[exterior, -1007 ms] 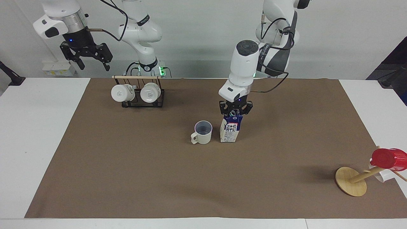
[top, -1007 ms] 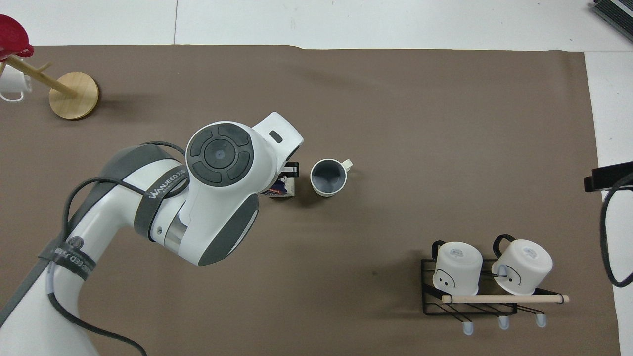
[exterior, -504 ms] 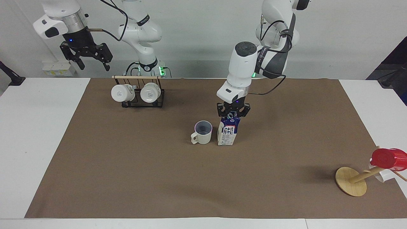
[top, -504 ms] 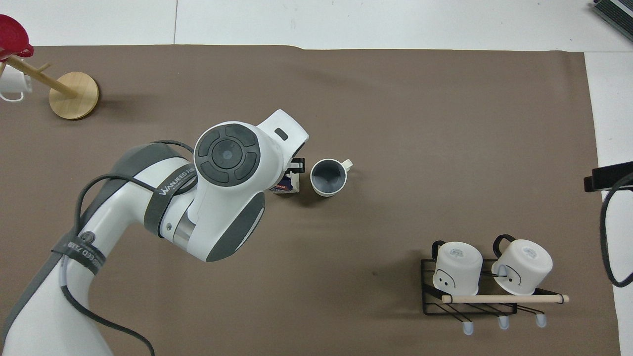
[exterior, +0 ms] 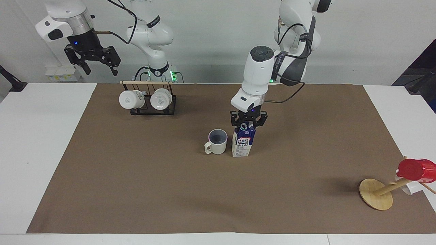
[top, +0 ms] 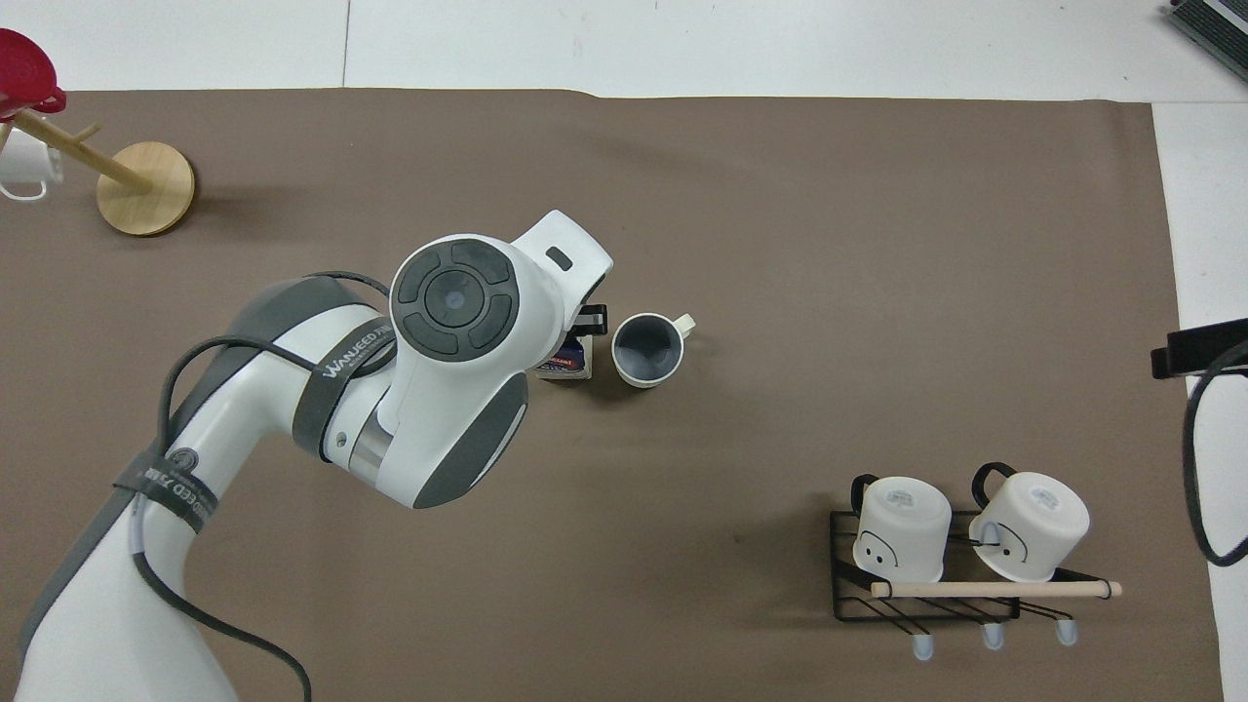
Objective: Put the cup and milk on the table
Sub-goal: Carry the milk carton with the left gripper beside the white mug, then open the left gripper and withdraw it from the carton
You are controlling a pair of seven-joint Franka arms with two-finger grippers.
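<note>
The cream-beige cup stands upright on the brown mat of the table, near the middle. The milk stands upright beside it, toward the left arm's end, base on the mat. My left gripper points straight down at the carton's top, its fingers open on either side of the ridge, the round cap showing between them. In the overhead view the left arm covers most of the carton. My right gripper waits open, raised above the right arm's end of the table.
A black wire rack with two white mugs stands nearer to the robots, toward the right arm's end. A tilted wooden stand carrying a red cup sits at the left arm's end, farther from the robots.
The left gripper moved the milk slightly toward the cup, kept it upright on the mat and spread its fingers. The cup and the right arm have not moved.
</note>
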